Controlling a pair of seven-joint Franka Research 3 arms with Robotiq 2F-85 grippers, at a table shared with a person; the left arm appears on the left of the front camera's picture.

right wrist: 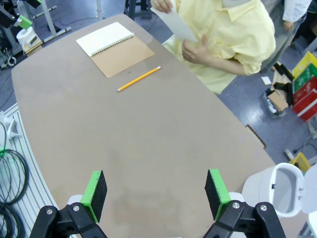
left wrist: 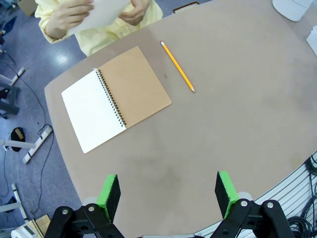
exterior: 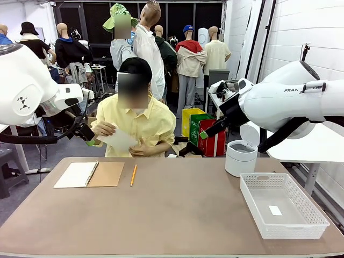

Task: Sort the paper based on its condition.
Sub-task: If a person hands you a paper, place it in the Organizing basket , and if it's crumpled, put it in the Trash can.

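Front view has the person (exterior: 153, 123) at the far side of the table (exterior: 177, 209) holding one sheet of paper (exterior: 119, 141) at chest height, behind the open notebook (exterior: 88, 174) and pencil (exterior: 133, 175), while both wrist views show the left gripper (left wrist: 167, 192) and right gripper (right wrist: 155, 191) above bare tabletop, jaws wide apart.

1. The left arm (exterior: 32, 91) hung raised, elbow bent.
2. The left gripper (left wrist: 167, 191) pointed downward, jaws spread wide, empty.
3. The right arm (exterior: 290, 102) was raised likewise.
4. The right gripper (right wrist: 154, 188) gaped wide, holding nothing.
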